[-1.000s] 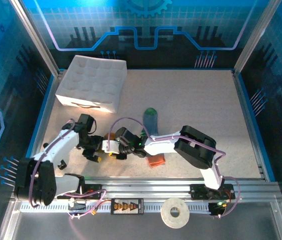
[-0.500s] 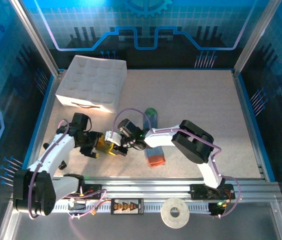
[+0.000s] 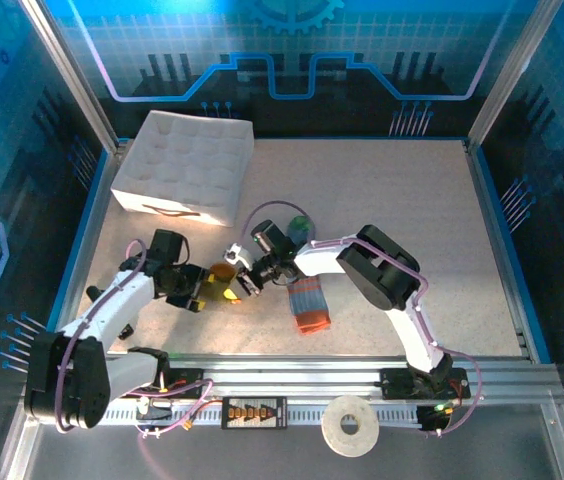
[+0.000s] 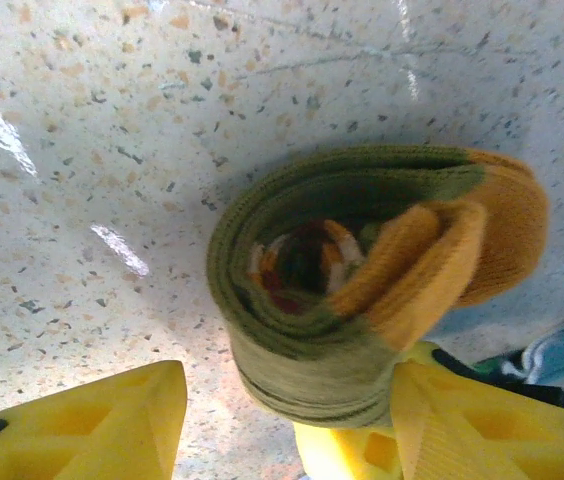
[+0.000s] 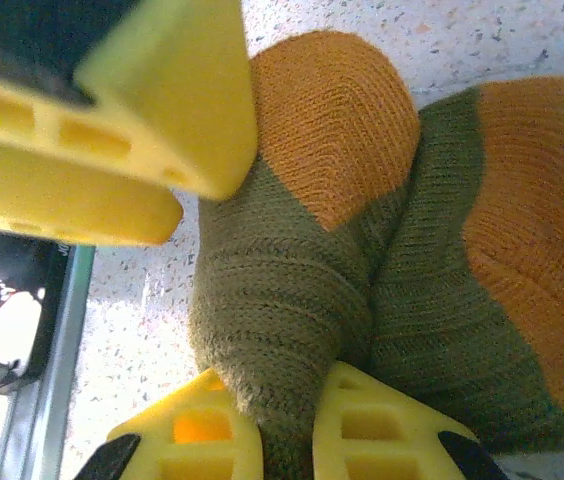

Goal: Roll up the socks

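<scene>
Item 1, olive sock (image 4: 292,330): rolled into a coil with the mustard toe outermost, lying on the speckled table (image 4: 112,150) between the fingers of the left pincer (image 4: 280,435)
Left pincer: jaws apart, astride the roll; one finger (image 4: 462,430) touches the knit, the other stands clear, nothing gripped
Right pincer (image 5: 287,440): clenched on a fold of the olive sock, tip to tip with the left pincer
Item 2, blue-grey sock (image 3: 307,298): flat, just right of the right pincer, partly under that arm, green toe far, orange cuff near
White quilted box (image 3: 184,165): well beyond the left pincer
</scene>
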